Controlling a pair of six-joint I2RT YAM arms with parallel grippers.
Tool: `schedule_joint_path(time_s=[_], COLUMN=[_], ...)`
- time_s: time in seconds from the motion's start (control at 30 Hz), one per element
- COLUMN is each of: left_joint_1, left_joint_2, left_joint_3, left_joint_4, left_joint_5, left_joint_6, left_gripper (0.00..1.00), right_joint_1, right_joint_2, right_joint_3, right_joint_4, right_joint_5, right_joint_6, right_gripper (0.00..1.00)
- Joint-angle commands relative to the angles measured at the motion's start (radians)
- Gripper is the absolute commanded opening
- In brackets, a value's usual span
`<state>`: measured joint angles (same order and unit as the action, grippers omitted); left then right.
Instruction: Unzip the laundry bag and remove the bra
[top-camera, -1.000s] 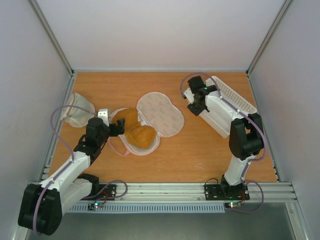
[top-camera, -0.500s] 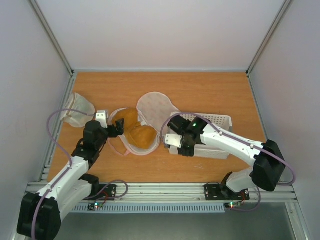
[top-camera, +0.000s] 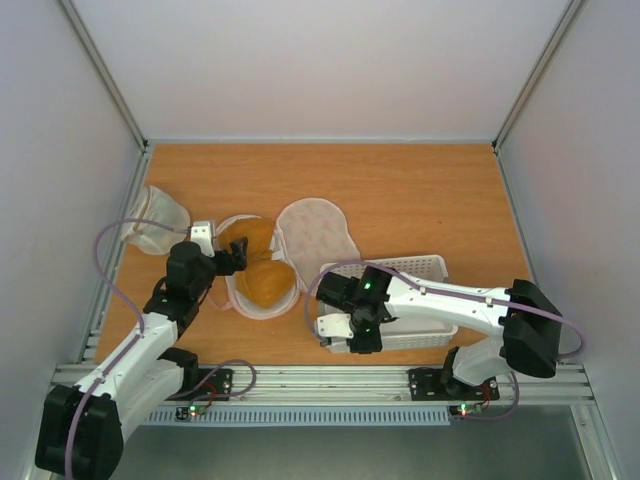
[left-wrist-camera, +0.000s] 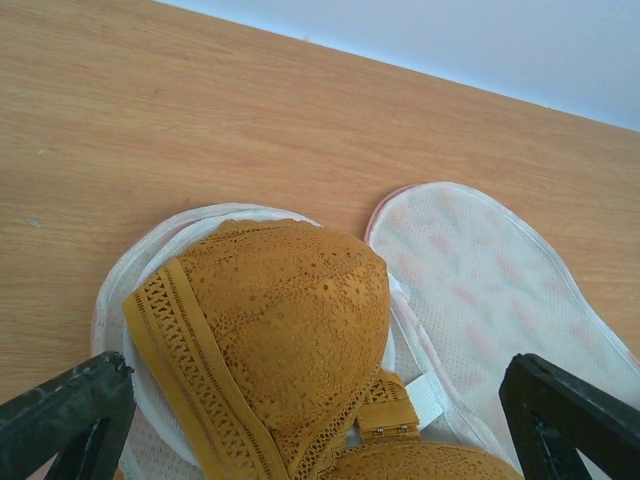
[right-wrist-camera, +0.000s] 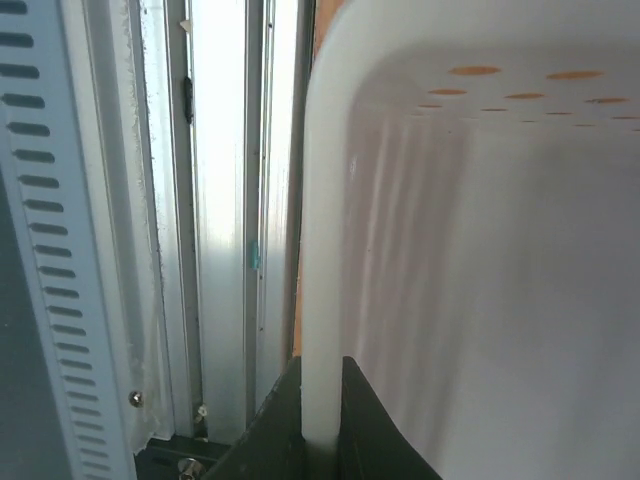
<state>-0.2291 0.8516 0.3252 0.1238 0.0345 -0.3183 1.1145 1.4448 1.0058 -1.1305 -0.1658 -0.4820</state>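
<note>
From above, the laundry bag (top-camera: 318, 230) lies unzipped on the table (top-camera: 430, 190) with its empty flap thrown back to the right, so the bra (top-camera: 265, 278) sits bare in the left half. The left gripper (top-camera: 238, 252) hovers at the bra's left side with jaws spread wide, ready, I think, to grab a cup. The right gripper (top-camera: 352, 328) pinches the left end of the white basket (top-camera: 425, 266) near the front edge, maybe so the bra has somewhere to go. The left wrist view shows the brown lacy cup between the open fingers (left-wrist-camera: 60, 420) — not touched yet. The right wrist view shows the jaws pressed onto the basket's thin wall — a tight hold.
</note>
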Motion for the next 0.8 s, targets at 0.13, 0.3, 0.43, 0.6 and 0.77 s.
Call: schedule_joint_path(time_s=[0.13, 0.3, 0.43, 0.6, 0.77], left_joint_1=[0.007, 0.008, 0.009, 0.008, 0.01], left_joint_2=[0.019, 0.024, 0.027, 0.033, 0.035], left_joint_3=[-0.015, -0.015, -0.015, -0.015, -0.018], left_joint_4=[0.046, 0.044, 0.042, 0.042, 0.049], left_joint_5=[0.013, 0.022, 0.019, 0.019, 0.017], left_joint_6=[-0.03, -0.038, -0.038, -0.039, -0.036], left_gripper=[0.99, 0.99, 0.99, 0.99, 0.99], right_joint_1=[0.019, 0.021, 0.014, -0.093, -0.191], right_joint_2=[-0.101, -0.062, -0.015, 0.021, 0.085], right_joint_3=[0.061, 0.018, -0.028, -0.053, -0.023], right_joint_4=[-0.026, -0.011, 0.064, 0.195, 0.3], right_joint_5=[0.045, -0.048, 0.016, 0.105, 0.287], right_joint_6=[0.001, -0.033, -0.051, -0.102, -0.162], right_gripper=[0.01, 0.01, 0.01, 0.01, 0.01])
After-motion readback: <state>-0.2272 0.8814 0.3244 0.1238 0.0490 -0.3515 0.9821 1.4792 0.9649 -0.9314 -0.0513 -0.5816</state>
